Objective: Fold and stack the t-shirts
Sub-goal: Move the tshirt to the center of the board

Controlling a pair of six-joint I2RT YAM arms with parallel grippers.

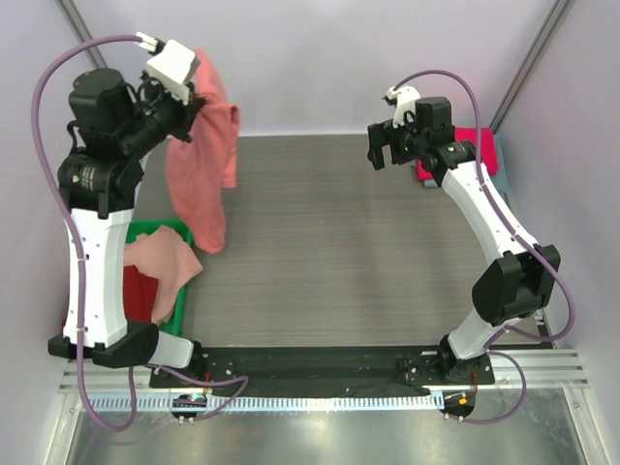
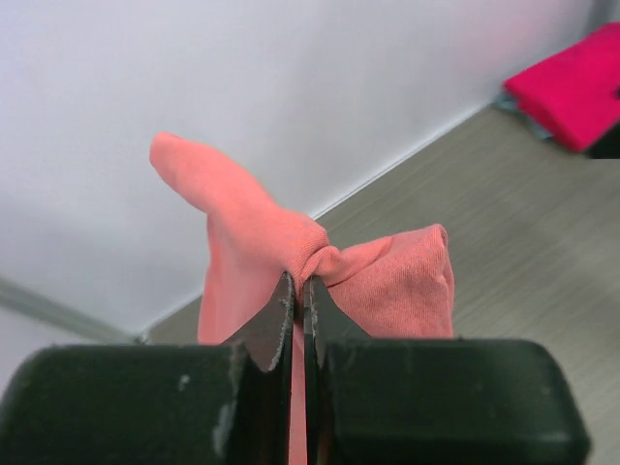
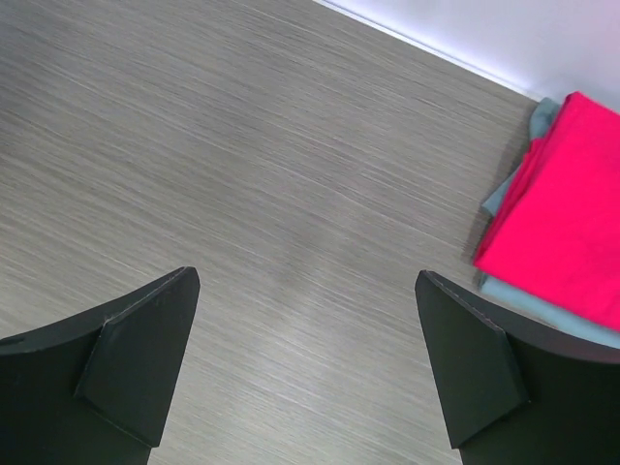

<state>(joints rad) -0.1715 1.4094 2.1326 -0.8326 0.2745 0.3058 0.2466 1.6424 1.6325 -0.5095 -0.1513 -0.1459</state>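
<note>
Salmon-coral t-shirt [image 1: 199,165] held aloft by one bunched pinch

Nearest, a pale pink t-shirt [image 1: 160,260] and a dark red one [image 1: 140,295] are seen in the green bin [image 1: 180,291]. Beyond it, the salmon-coral shirt is clamped in the closed left gripper [image 2: 298,288] and hangs limp. It is soft and light and will probably twist, so a free corner is best taken by the wide-open right gripper [image 3: 308,368]. Farthest, a magenta t-shirt [image 3: 572,213] is stacked on a grey-blue one [image 3: 542,295].
</note>
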